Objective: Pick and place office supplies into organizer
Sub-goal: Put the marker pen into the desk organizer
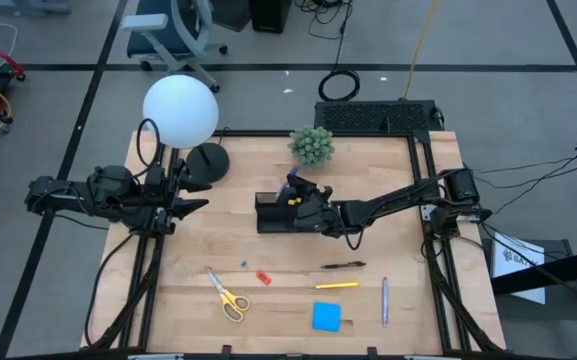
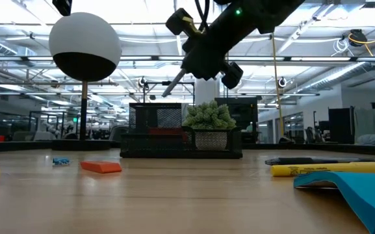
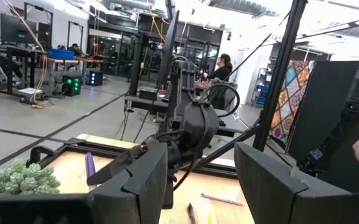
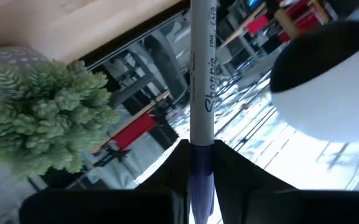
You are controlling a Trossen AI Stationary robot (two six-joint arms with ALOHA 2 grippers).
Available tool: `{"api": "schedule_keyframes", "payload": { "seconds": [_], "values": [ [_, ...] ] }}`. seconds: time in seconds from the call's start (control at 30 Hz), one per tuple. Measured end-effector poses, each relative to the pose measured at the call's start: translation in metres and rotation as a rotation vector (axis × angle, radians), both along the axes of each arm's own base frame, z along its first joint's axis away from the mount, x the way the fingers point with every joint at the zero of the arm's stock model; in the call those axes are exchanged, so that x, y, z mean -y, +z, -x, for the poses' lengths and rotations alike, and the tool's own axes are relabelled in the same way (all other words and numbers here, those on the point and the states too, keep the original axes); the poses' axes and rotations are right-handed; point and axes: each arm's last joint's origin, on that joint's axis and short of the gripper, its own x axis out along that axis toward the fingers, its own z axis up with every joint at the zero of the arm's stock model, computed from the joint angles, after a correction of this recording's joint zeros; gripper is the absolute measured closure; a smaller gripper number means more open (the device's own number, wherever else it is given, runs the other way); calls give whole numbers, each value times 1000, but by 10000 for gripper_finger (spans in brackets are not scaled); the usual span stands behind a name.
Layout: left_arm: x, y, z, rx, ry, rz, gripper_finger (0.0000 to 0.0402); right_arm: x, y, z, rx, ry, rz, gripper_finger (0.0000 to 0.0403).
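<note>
My right gripper (image 1: 303,203) hangs over the black organizer (image 1: 271,220), shut on a grey marker with purple ends (image 4: 201,81). In the low view the marker (image 2: 173,84) slants down toward the organizer (image 2: 155,133). Out on the wood lie yellow-handled scissors (image 1: 228,296), a red piece (image 1: 263,277), a tiny blue piece (image 1: 244,265), a black pen (image 1: 343,265), a yellow marker (image 1: 336,285), a blue note pad (image 1: 326,316) and a blue-grey pen (image 1: 385,300). My left gripper (image 1: 193,205) waits open at the table's left, holding nothing. My right gripper pinches the marker's purple end (image 4: 201,171) between its two fingers. The shaft runs across the fingers. The marker is lifted clear and slants down, its free end (image 2: 168,91) above the organizer.
A green spiky plant ball (image 1: 312,146) stands just behind the organizer. A lamp with a white globe (image 1: 180,110) and a round black base (image 1: 206,160) stands at the far left. Bare wood lies between the organizer and the loose supplies.
</note>
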Motion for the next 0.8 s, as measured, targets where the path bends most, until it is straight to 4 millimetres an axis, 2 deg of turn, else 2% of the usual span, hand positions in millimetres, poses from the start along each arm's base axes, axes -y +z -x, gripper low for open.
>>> {"api": "schedule_keyframes", "payload": {
  "seconds": [0.37,0.8],
  "values": [
    [0,0,0,0,-8,5,211,-6,0,-4,-87,198,8,366],
    [1,0,0,0,-19,4,211,23,2,-6,-128,156,54,366]
  ]
}}
